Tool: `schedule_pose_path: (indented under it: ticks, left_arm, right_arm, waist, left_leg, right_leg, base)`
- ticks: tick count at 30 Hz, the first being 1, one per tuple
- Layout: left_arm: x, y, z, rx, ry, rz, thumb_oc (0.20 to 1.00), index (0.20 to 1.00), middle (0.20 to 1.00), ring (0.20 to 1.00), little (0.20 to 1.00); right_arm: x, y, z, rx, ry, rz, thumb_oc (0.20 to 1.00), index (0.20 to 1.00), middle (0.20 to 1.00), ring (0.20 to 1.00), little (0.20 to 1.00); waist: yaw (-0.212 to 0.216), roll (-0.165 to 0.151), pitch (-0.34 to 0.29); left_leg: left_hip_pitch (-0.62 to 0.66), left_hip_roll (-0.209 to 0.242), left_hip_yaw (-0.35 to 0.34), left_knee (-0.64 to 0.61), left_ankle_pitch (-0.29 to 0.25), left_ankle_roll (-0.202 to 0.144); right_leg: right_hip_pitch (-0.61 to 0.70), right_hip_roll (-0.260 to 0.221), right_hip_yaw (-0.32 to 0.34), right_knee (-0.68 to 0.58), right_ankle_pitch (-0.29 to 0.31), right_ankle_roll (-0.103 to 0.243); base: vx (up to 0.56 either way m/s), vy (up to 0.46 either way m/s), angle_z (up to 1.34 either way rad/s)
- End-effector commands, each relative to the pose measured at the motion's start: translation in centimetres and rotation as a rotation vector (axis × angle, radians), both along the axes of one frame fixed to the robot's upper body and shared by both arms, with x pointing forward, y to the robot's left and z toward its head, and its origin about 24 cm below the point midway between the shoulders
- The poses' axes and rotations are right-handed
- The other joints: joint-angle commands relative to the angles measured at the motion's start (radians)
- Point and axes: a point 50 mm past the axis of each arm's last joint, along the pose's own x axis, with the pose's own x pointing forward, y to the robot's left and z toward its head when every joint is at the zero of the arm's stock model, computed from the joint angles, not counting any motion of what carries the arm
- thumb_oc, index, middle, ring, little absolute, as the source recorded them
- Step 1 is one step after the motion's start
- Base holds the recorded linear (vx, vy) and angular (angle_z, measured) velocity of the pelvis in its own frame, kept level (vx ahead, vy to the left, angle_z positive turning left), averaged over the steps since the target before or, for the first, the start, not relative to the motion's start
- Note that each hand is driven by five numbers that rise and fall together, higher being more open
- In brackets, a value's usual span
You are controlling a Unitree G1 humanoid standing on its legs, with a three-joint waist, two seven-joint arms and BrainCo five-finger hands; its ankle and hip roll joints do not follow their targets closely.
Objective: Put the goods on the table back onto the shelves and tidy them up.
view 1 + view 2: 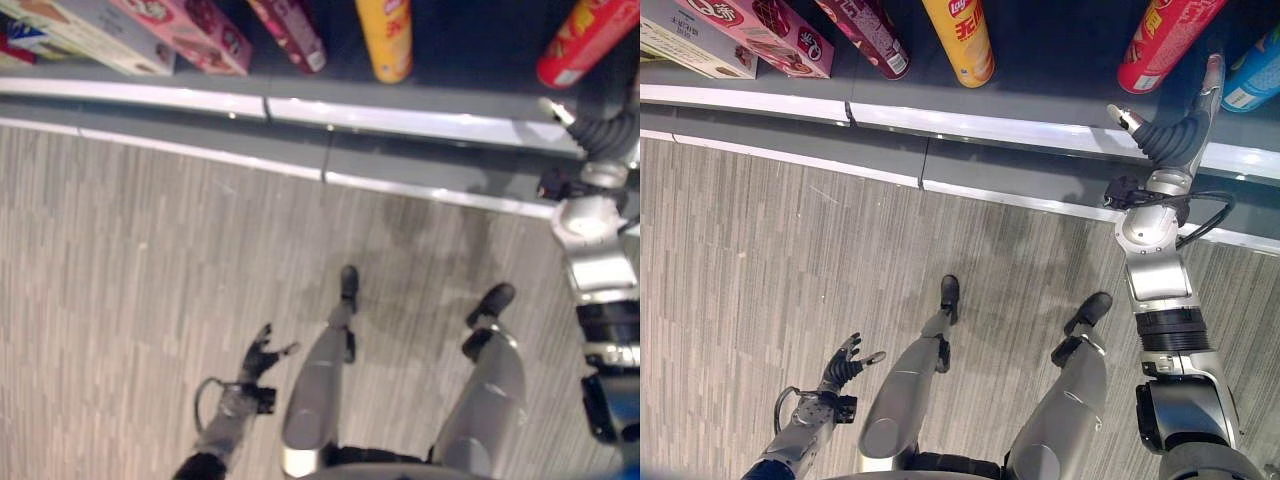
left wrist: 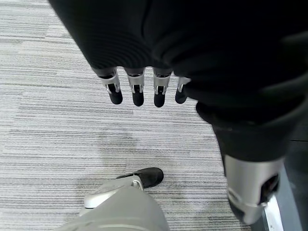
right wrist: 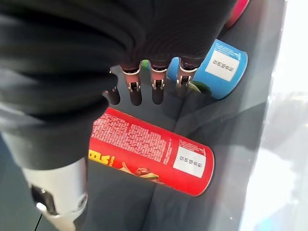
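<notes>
Currently the right hand [image 1: 1175,135] is extended over the shelf [image 1: 1060,75], its fingers straight and relaxed, holding nothing. The red can [image 3: 151,151] stands upright on the shelf just beside this hand; in the right wrist view its long axis runs across the line of the fingers [image 3: 135,94] rather than along them, with the bottom end toward the shelf's pale front rail [image 1: 970,122]. A judgement: any tidying grasp depends on this crosswise relation, since the fingers would close around the can's round body from the side. The blue can [image 3: 221,67] stands past the fingertips, deeper along the shelf and near the red one; whether the two touch cannot be determined. The left hand [image 1: 845,368] hangs low over the carpeted floor [image 1: 760,240], fingers loosely spread and empty, well apart from the shelf, so the right hand is clearly the nearer one. Count of goods visible on the shelf: one red can, one blue can, one pink-red can past the blue one, one yellow can [image 1: 960,40], one dark maroon pack [image 1: 872,35], one pink box [image 1: 765,30], one pale box [image 1: 690,48] and more packs at the far left. All cans stand upright. No table appears in these views.
</notes>
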Motion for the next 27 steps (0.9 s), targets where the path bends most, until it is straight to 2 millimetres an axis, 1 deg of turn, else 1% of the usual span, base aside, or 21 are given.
schedule_pose_path:
  ticks: [1, 5, 12, 18, 22, 27]
  left_arm:
    - [-2.4, 2.2, -0.9, 0.045, 0.068, 0.028, 1.000, 1.000, 1.000, 1.000, 1.000]
    - [-2.3, 2.3, -0.8, 0.047, 0.066, 0.027, 1.000, 1.000, 1.000, 1.000, 1.000]
    - [-2.5, 2.4, -1.0, 0.046, 0.076, 0.029, 1.000, 1.000, 1.000, 1.000, 1.000]
    - [-2.5, 2.5, -1.0, 0.050, 0.082, 0.029, 1.000, 1.000, 1.000, 1.000, 1.000]
    - [-2.5, 2.7, -1.0, 0.049, 0.079, 0.034, 1.000, 1.000, 1.000, 1.000, 1.000]
    - [-2.5, 2.8, -1.0, 0.051, 0.081, 0.029, 1.000, 1.000, 1.000, 1.000, 1.000]
  right_arm:
    - [-0.8, -0.6, 3.1, -0.068, -0.123, -0.035, 1.000, 1.000, 1.000, 1.000, 1.000]
    - [-0.6, -0.8, 3.4, -0.038, -0.129, -0.032, 1.000, 1.000, 1.000, 1.000, 1.000]
    - [-0.1, -1.4, 4.3, 0.006, -0.140, -0.041, 1.000, 1.000, 1.000, 1.000, 1.000]
    - [0.2, -1.6, 4.8, 0.012, -0.132, -0.045, 1.000, 1.000, 1.000, 1.000, 1.000]
    - [0.4, -2.2, 5.7, 0.003, -0.131, -0.064, 1.000, 1.000, 1.000, 1.000, 1.000]
    - [0.5, -2.2, 6.0, 0.006, -0.124, -0.046, 1.000, 1.000, 1.000, 1.000, 1.000]
  waist:
    - [0.022, 0.015, -0.020]
    - [0.024, 0.017, -0.020]
    - [0.032, 0.022, -0.020]
    - [0.035, 0.022, -0.020]
    - [0.041, 0.024, -0.021]
    - [0.043, 0.025, -0.022]
  left_leg:
    - [0.061, 0.013, -0.023, -0.059, -0.117, -0.024]
    - [0.061, 0.013, -0.024, -0.060, -0.118, -0.024]
    - [0.061, 0.013, -0.024, -0.061, -0.115, -0.024]
    - [0.064, 0.013, -0.025, -0.066, -0.113, -0.026]
    - [0.065, 0.012, -0.024, -0.069, -0.112, -0.026]
    - [0.067, 0.011, -0.025, -0.072, -0.111, -0.026]
  right_leg:
    - [-0.030, -0.024, 0.095, 0.058, 0.004, 0.102]
    - [-0.031, -0.026, 0.096, 0.060, 0.002, 0.103]
    - [-0.034, -0.028, 0.095, 0.067, 0.001, 0.103]
    - [-0.034, -0.028, 0.095, 0.068, 0.000, 0.103]
    - [-0.033, -0.029, 0.093, 0.070, 0.000, 0.103]
    - [-0.034, -0.029, 0.093, 0.069, 0.002, 0.104]
  base:
    - [0.00, 0.000, 0.00]
    - [0.00, 0.000, 0.00]
    - [0.00, 0.000, 0.00]
    - [0.00, 0.000, 0.00]
    - [0.00, 0.000, 0.00]
    - [0.00, 0.000, 0.00]
